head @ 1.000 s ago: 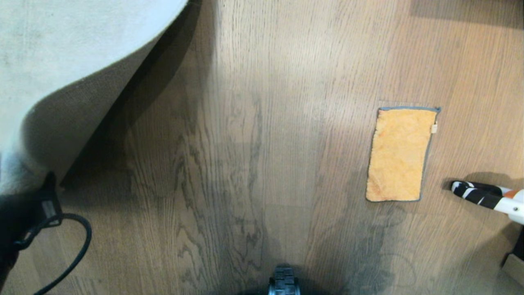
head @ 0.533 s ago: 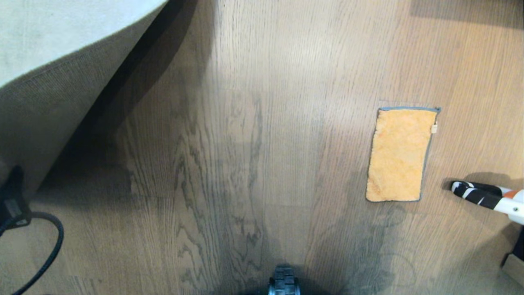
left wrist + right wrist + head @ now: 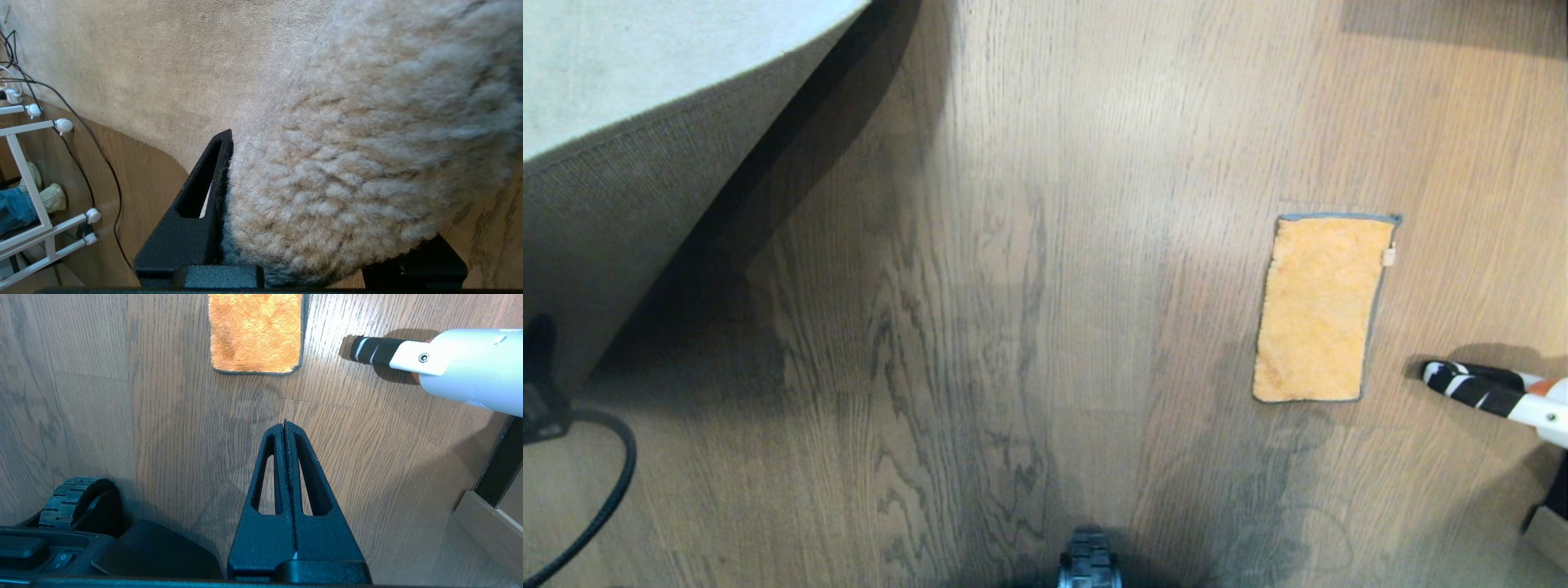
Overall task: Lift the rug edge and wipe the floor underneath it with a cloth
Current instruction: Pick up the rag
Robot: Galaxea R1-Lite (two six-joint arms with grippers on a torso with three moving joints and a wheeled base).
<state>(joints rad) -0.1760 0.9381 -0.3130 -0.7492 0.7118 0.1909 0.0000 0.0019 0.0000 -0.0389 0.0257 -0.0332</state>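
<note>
One rug edge (image 3: 645, 163) has been raised higher by the left gripper (image 3: 327, 228), clamped around it; more floor (image 3: 980, 327) is bared. Untouched, the cloth (image 3: 1319, 309) lies beyond the closed, empty right gripper (image 3: 285, 426).

No readable text, label, brand, number or sign in view except the I and O marks on a rocker switch.

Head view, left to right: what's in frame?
Lifted pale grey-beige rug edge showing tan woven backing → bare grey-brown wood-grain plank floor → flat orange fluffy microfibre cloth → black-and-white striped handle on a white tool.
</note>
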